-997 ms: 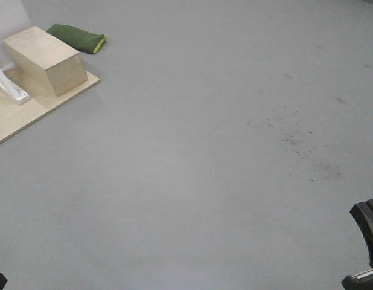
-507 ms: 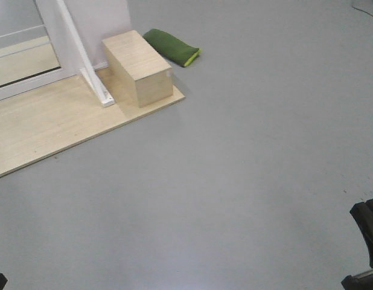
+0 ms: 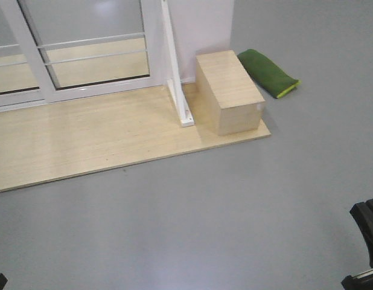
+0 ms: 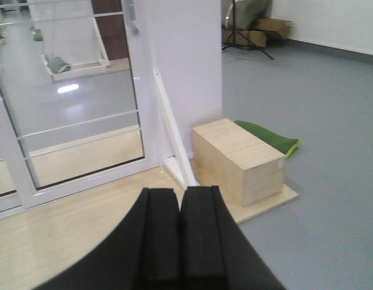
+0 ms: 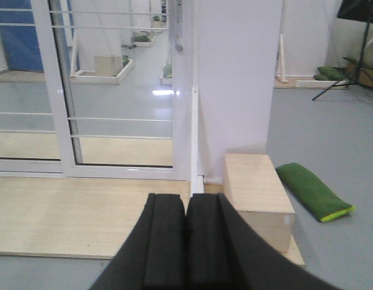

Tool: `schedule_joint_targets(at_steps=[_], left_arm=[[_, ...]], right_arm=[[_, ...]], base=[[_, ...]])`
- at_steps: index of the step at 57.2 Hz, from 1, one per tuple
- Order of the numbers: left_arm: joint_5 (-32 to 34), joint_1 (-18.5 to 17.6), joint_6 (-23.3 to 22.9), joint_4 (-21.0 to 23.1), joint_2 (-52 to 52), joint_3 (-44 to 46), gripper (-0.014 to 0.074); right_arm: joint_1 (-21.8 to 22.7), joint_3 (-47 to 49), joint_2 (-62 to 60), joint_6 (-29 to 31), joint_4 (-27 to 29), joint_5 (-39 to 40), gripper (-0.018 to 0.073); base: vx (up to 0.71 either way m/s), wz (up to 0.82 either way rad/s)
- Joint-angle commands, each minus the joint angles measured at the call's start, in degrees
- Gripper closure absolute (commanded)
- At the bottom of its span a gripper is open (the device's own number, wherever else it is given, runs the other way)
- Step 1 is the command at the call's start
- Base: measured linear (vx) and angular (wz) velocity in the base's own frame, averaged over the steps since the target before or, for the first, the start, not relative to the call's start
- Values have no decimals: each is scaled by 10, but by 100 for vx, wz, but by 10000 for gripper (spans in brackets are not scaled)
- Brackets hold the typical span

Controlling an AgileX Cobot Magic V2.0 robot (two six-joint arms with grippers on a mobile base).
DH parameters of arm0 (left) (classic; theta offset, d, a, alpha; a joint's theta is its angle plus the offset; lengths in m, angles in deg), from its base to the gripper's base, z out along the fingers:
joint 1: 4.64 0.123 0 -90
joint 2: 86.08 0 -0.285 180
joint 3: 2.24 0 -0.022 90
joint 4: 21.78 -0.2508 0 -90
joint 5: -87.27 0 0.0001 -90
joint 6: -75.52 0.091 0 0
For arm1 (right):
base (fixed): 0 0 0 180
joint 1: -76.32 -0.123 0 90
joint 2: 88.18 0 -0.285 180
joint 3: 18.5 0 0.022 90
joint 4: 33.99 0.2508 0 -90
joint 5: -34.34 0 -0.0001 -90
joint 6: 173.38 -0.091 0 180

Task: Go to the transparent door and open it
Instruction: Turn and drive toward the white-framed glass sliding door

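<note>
End effectors (image 4: pixel 180 202) (image 5: pixel 186 208) closed, transparent door (image 5: pixel 123 90) ahead

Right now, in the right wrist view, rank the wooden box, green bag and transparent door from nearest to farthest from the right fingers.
1. Wooden box, just right.
2. Green bag, farther right.
3. Transparent door, ahead left.

I see clear glass in the door (image 3: pixel 93 57), its white frame glossy. At one o'clock, the box (image 3: pixel 229 90) and the platform (image 3: pixel 84 139) look like smooth pale wood, the green bag (image 3: pixel 268 72) like cloth. The floor (image 3: pixel 204 211) is matt grey.
</note>
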Motion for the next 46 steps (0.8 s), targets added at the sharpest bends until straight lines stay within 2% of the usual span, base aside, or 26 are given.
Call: schedule_joint_targets(at_steps=[1, 28, 46], left_arm=[[52, -1, -3, 2, -7, -17, 602], [52, -1, -3, 2, -7, -17, 602], [52, -1, -3, 2, -7, -17, 602]], right_arm=[[3, -8, -8, 4, -1, 49, 559], [3, -8, -8, 4, -1, 49, 559], [3, -8, -8, 4, -1, 49, 559]], base=[[46, 58], [47, 54], [49, 23]])
